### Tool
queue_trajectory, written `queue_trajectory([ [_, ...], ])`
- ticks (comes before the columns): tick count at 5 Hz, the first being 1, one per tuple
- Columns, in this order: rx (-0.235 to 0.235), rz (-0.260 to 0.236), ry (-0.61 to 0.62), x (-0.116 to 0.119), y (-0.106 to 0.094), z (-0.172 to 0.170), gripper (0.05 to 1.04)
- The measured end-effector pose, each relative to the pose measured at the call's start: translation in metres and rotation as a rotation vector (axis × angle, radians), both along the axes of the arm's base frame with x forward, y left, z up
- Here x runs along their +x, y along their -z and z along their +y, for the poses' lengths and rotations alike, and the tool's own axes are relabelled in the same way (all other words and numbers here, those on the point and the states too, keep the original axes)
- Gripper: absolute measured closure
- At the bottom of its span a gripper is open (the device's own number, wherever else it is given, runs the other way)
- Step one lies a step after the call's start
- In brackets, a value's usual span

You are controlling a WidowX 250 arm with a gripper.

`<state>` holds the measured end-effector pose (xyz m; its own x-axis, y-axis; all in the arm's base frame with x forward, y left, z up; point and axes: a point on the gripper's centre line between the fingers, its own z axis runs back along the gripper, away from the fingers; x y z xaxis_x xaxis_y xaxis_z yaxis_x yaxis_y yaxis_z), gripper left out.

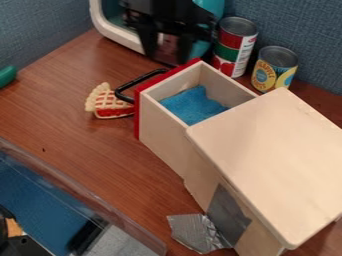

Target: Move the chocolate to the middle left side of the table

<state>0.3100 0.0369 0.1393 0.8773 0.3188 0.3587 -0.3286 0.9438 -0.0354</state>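
Item, chocolate: one piece, apparently the brown one, held between the gripper's fingers at the top of the view. Handling, by judgement: light; slick on its faces, perhaps snapping if squeezed hard. Best hold: across the narrower width at mid-body, gently, from above. Item, drawer, standing open from the cabinet, red-fronted, its black handle projecting, a blue cloth lying inside. Item, toy pie slice, resting beside the handle; the middle left ground beyond it is presumably awaiting the chocolate. Item, clear-walled bin, occupying the lower left corner. Items, two cans, a red-and-green can and a yellow-labelled can, standing behind the drawer. Item, gripper, hanging at the top, its fingers holding the chocolate.
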Motion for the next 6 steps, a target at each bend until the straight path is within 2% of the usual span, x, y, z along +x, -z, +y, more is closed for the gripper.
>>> queue_trajectory([
  [2, 0.069, 0.03, -0.206, -0.009, 0.015, 0.08, 0.481],
  [3, 0.084, 0.062, -0.296, -0.016, 0.032, 0.125, 0.481],
  [4, 0.091, 0.117, -0.294, -0.02, 0.06, 0.157, 0.481],
  [5, 0.071, 0.135, -0.27, -0.024, 0.082, 0.189, 0.481],
  [6, 0.018, 0.195, -0.228, -0.026, 0.107, 0.205, 0.481],
])
